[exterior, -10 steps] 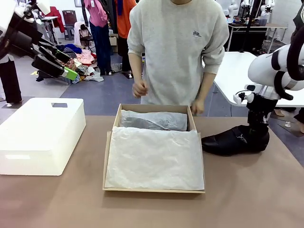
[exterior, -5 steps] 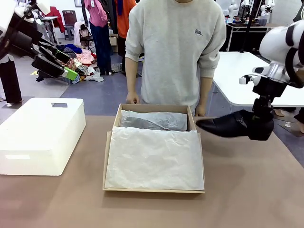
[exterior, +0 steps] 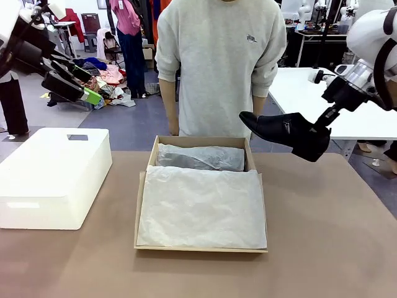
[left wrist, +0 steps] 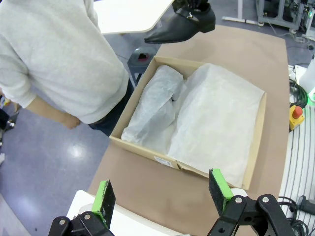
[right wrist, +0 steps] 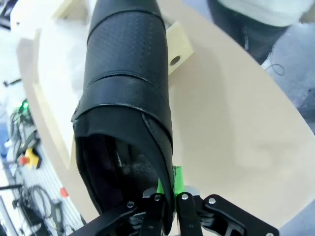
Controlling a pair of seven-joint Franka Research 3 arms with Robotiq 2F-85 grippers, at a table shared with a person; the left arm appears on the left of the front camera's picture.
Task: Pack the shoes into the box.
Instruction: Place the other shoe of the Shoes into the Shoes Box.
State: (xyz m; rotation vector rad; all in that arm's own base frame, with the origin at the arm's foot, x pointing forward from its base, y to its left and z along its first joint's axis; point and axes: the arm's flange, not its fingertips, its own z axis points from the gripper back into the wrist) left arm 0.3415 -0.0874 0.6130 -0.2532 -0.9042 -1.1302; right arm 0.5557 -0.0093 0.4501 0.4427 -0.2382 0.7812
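One black shoe (exterior: 279, 129) hangs in the air above the table, just right of the box's far right corner, toe pointing left. My right gripper (exterior: 317, 128) is shut on its heel rim. In the right wrist view the shoe (right wrist: 128, 73) runs away from my right gripper (right wrist: 167, 197), whose fingers pinch the heel collar. The brown cardboard box (exterior: 198, 141) lies open mid-table, lined with white tissue (exterior: 201, 208). A greyish tissue-wrapped bundle (exterior: 200, 158) fills its far end. My left gripper (exterior: 84, 84) is raised at the far left, open and empty. The left wrist view looks past that gripper (left wrist: 162, 194) down at the box (left wrist: 142, 149) and the shoe (left wrist: 179, 27).
A white plastic bin (exterior: 53, 177) stands on the table's left. A person in a grey sweatshirt (exterior: 220, 62) stands right behind the box, arms down at its far edge. A white table (exterior: 310, 93) stands behind on the right. Bare tabletop (exterior: 329, 236) lies right of the box.
My right gripper lifted the shoe off the table at the right and carried it up and left toward the box. The person's hands dropped behind the box. My left arm stayed still.
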